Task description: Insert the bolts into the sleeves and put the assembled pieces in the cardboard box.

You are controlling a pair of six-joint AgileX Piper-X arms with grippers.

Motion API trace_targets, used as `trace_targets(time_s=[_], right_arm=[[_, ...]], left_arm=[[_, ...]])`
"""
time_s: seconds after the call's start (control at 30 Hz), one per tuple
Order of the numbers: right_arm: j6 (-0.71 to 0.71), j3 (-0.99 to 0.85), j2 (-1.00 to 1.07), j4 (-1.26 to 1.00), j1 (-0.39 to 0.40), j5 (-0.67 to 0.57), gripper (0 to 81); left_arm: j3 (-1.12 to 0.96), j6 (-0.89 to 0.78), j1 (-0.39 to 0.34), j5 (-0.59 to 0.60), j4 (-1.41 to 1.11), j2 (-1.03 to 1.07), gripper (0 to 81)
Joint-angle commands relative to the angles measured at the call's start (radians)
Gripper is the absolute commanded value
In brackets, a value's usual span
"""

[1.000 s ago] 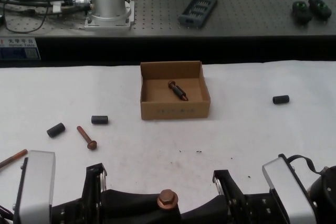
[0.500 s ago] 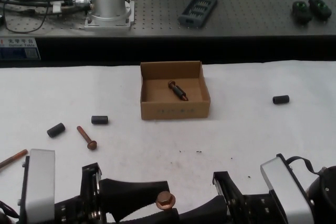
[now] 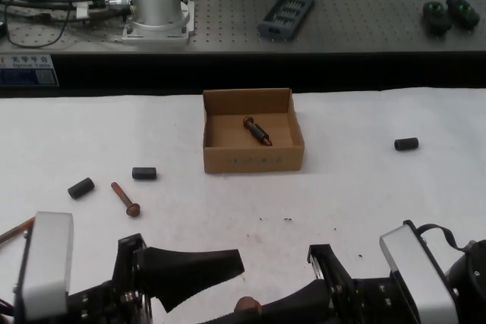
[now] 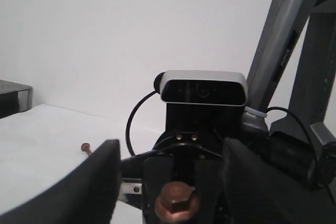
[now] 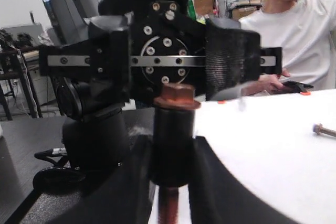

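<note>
On the white bench [image 3: 364, 187], loose black sleeves [image 3: 144, 174] are waiting, the brown cardboard box [image 3: 250, 160] is holding one sleeved copper bolt [image 3: 257, 131], the right gripper [image 5: 170, 182] is clamping a second sleeved bolt [image 5: 171, 140], the left gripper [image 4: 173, 171] gaping empty.

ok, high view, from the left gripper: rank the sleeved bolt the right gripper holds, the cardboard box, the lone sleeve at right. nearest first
From the left gripper:
1. sleeved bolt, in the right gripper, just beside it at the near edge.
2. cardboard box, mid-bench, centre.
3. lone sleeve, far right.
</note>
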Motion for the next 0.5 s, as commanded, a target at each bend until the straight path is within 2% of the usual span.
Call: trace_targets(time_s=[0.0, 0.3, 0.37, 0.43, 0.47], right_arm=[[0.003, -0.006, -0.010, -0.024, -0.003, 0.006, 6.6], [0.002, -0.006, -0.010, -0.024, -0.006, 0.018, 6.6], [0.002, -0.003, -0.010, -0.024, -0.006, 0.028, 6.6], [0.002, -0.004, -0.010, -0.024, -0.006, 0.028, 6.6], [0.002, -0.004, -0.012, -0.024, -0.006, 0.027, 6.6]], left_arm=[[0.001, -0.061, 0.000, 0.018, -0.052, 0.005, 43.8], [0.007, -0.058, 0.002, -0.007, -0.120, 0.005, 42.7], [0.025, -0.033, 0.015, -0.068, -0.130, 0.002, 39.1], [0.049, 0.005, 0.036, -0.136, -0.130, -0.013, 32.6], [0.061, 0.016, 0.051, -0.176, -0.130, -0.027, 26.8]])
